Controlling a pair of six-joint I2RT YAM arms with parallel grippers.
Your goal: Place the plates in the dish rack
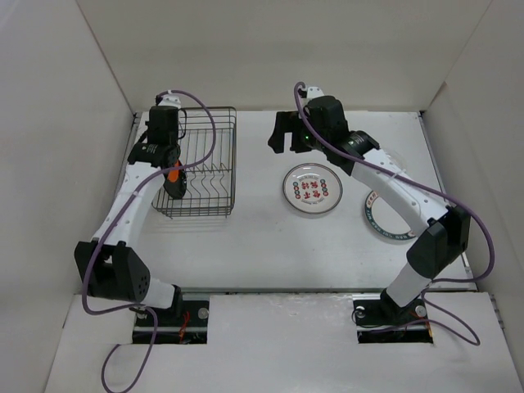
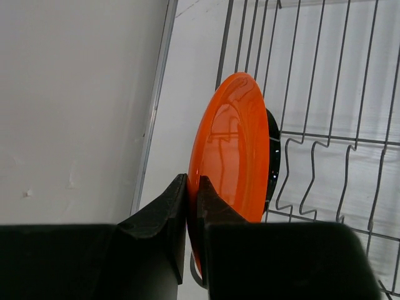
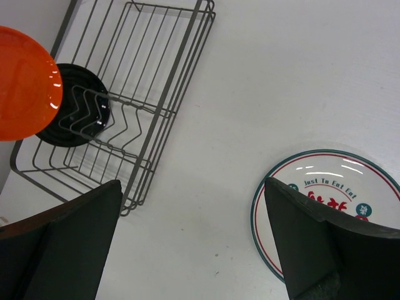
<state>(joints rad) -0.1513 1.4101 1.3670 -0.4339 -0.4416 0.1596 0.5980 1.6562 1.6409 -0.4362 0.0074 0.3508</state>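
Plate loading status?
Done: black plate sits in the dish rack. In hand: left gripper holds the orange plate at the rack. Remaining: red-character plate and green-rimmed plate on the table; right gripper open, empty.

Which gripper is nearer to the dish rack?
Left. The left gripper, above the dish rack, grips the orange plate; the right gripper hangs open to its right.

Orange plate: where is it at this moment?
In the left wrist view, the orange plate stands on edge, pinched by the left gripper at the dish rack, beside the black plate.
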